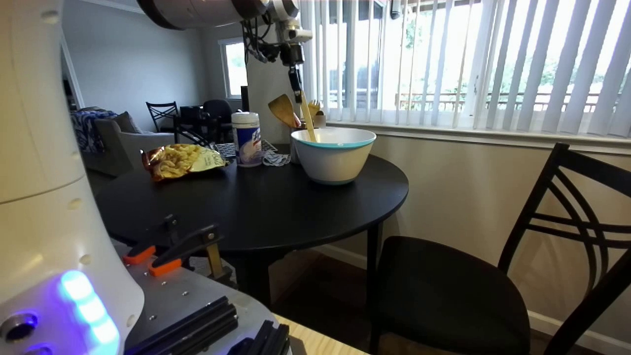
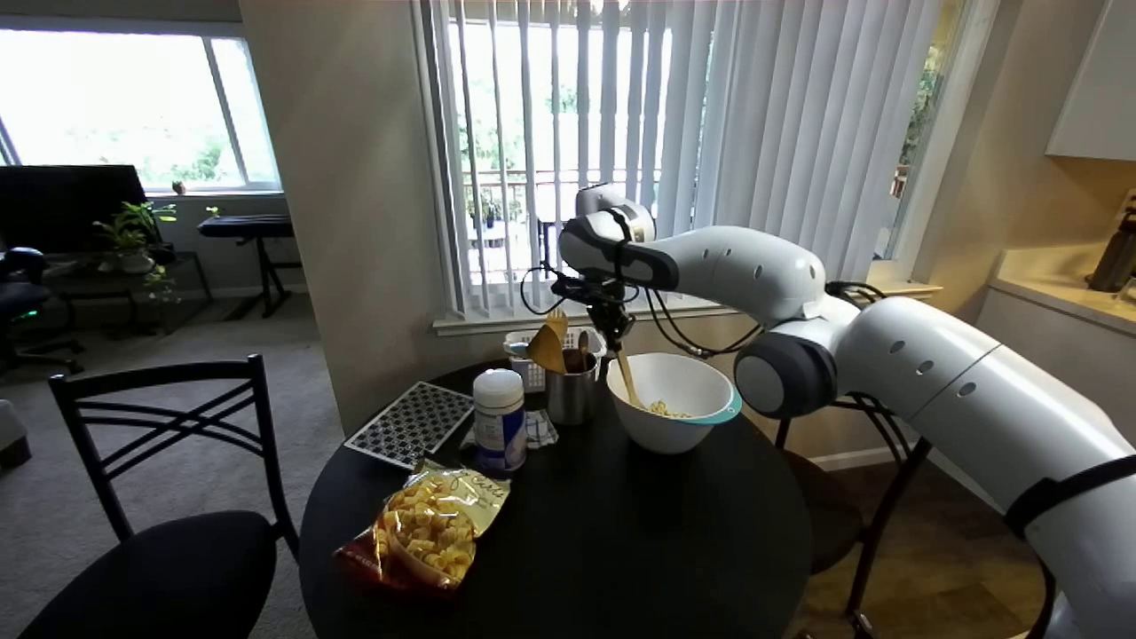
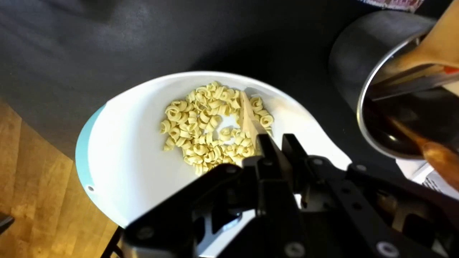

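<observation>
A white bowl with a turquoise rim and base stands on the black round table in both exterior views [image 1: 333, 160] [image 2: 661, 435]. It also fills the middle of the wrist view [image 3: 132, 150]. Curled yellow pasta [image 3: 193, 125] lies on its bottom. My gripper [image 3: 275, 136] is above the bowl, shut on the handle of a light wooden utensil [image 3: 247, 113]. It points down in both exterior views [image 1: 298, 96] [image 2: 615, 342]. The utensil [image 1: 308, 118] slants down into the bowl; its lower end is among the pasta, partly hidden by the fingers in the wrist view.
A steel holder [image 2: 568, 404] with wooden utensils stands close beside the bowl. A white basket [image 2: 532, 377], a wipes canister [image 2: 500, 430], a checkered board [image 2: 413, 422] and a snack bag [image 2: 435, 532] are on the table [image 1: 256, 212]. A black chair [image 1: 443, 281] stands beside it.
</observation>
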